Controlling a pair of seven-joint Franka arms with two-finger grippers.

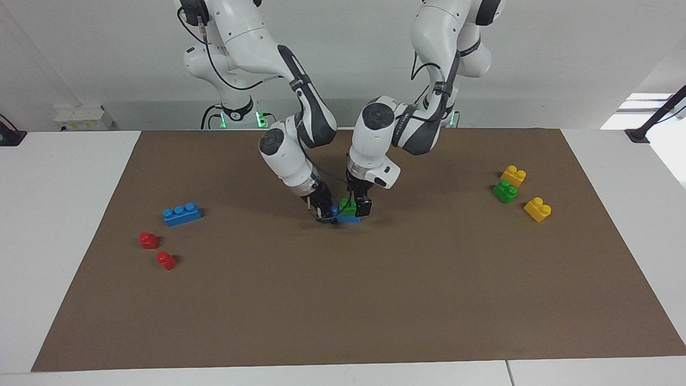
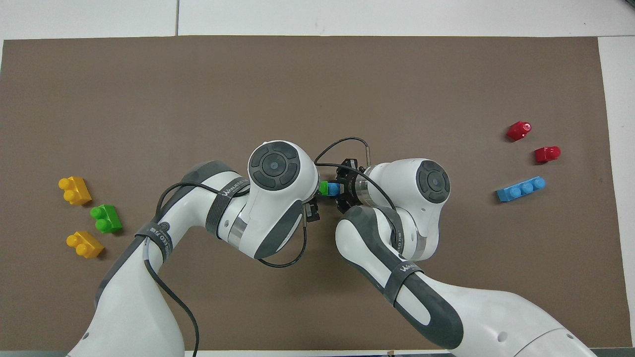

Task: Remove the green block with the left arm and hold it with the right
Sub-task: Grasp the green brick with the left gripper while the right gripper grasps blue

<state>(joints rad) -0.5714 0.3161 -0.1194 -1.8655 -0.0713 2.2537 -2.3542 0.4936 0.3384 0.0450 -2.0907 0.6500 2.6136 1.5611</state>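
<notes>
Green block (image 1: pixel 348 209) sits stacked on a blue brick (image 1: pixel 347 219) mid-mat, between the two grippers. Right gripper (image 1: pixel 323 214) is down at the blue brick's end toward the right arm's side, fingers closing on it — judged as the anchor, so the base stays put when the top piece gets pulled. Left gripper (image 1: pixel 358 208) is low at the green block with fingers spread wide around it, not yet pinching — set to close and lift. In the overhead view only slivers of green and blue show between the wrists. The spare green block (image 1: pixel 505 191) lies with two yellow bricks (image 1: pixel 513 175) at the left arm's end; a second blue brick (image 1: pixel 182 214) and two red pieces (image 1: pixel 149 239) lie at the right arm's end, untouched.
</notes>
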